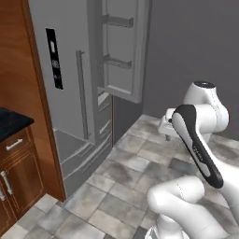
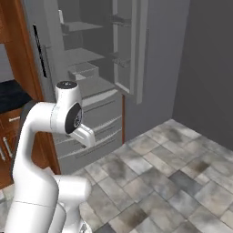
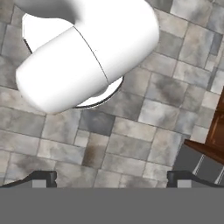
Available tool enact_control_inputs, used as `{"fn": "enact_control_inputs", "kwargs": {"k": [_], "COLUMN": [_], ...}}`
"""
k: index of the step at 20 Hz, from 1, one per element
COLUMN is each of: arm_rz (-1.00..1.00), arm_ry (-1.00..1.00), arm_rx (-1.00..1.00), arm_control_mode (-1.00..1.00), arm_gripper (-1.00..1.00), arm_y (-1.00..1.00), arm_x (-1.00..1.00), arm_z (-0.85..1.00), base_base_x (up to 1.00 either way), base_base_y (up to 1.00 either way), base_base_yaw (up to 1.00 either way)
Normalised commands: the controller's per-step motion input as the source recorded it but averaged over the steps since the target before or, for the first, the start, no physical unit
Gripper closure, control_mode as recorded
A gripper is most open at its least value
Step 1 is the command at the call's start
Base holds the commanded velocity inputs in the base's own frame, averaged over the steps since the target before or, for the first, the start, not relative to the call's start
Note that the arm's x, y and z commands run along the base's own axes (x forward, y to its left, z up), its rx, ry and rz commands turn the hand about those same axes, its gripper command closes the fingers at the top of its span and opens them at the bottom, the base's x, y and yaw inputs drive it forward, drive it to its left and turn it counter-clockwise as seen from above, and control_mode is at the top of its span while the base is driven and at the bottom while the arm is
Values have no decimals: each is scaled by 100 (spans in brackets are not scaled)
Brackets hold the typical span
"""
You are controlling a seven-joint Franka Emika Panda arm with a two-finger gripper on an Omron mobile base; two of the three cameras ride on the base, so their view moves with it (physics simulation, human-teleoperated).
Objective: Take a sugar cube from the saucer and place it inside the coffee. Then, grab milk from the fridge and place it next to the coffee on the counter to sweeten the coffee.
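One door of the fridge point(image 1: 121, 51) stands swung open in the upper middle of the left base frame, and I can see grey inner shelves in the upper left of the right base frame, but I can't pick out the milk on any of them from here. My claw point(image 3: 112, 177) sits at the bottom edge of the hand frame, its two dark tips spread as wide as they go, with nothing between them and only the tiled floor point(image 3: 131, 131) below. So the hand is pointed down at the floor, while the fridge interior lies up and ahead of the arm; a corner of its lower drawer front shows at the lower right of the hand frame. I judge that the coming move turns on driving and turning the base, with the arm held still. The counter point(image 1: 11, 122) edges in at the left of the left base frame, apart from the fridge.
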Motion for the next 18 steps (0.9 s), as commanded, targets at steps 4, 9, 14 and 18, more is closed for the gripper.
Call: {"fn": "enact_control_inputs", "kwargs": {"k": [4,9,14,18], "arm_rz": [0,0,0,0], "arm_ry": [0,0,0,0], "arm_rx": [0,0,0,0], "arm_control_mode": [100,100,100,100], "arm_gripper": [-100,-100,-100,-100], "arm_y": [0,0,0,0], "arm_x": [0,0,0,0], "arm_z": [0,0,0,0], "base_base_x": [100,100,92,75], "base_base_y": [-48,-40,-44,-51], "base_base_yaw": [48,59,58,54]}}
